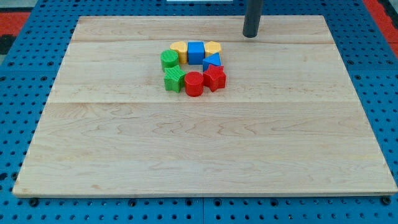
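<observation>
My tip (pixel 250 35) rests near the top edge of the wooden board (pixel 205 149), right of centre, touching no block. The nearest block is a yellow block (pixel 212 47), down and to the tip's left. It belongs to a tight ring of blocks: two yellow blocks (pixel 179 48), a blue cube (pixel 196 52), a blue triangular block (pixel 212 61), a red star-like block (pixel 214 78), a red cylinder (pixel 194 83), a green ridged block (pixel 173 79) and a green cylinder (pixel 169 60).
The board lies on a blue pegboard (pixel 25 81) that surrounds it on all sides. A red area (pixel 12 15) shows at the view's top left corner.
</observation>
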{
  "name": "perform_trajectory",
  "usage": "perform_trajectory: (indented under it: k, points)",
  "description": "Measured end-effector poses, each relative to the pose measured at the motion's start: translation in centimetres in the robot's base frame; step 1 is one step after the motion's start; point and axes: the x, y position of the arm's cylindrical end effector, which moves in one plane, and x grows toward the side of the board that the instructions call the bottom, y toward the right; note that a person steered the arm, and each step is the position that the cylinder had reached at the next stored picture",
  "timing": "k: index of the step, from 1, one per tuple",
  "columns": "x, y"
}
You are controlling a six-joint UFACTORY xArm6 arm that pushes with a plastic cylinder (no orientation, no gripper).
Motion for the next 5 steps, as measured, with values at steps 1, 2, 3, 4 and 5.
perform_trajectory:
  k: [1,2,3,4,5]
  points:
    - [0.15,-0.05]
    - [0.20,-0.41]
    - [-0.17,-0.41]
    - [-0.55,-0.31]
    - [-0.55,-0.05]
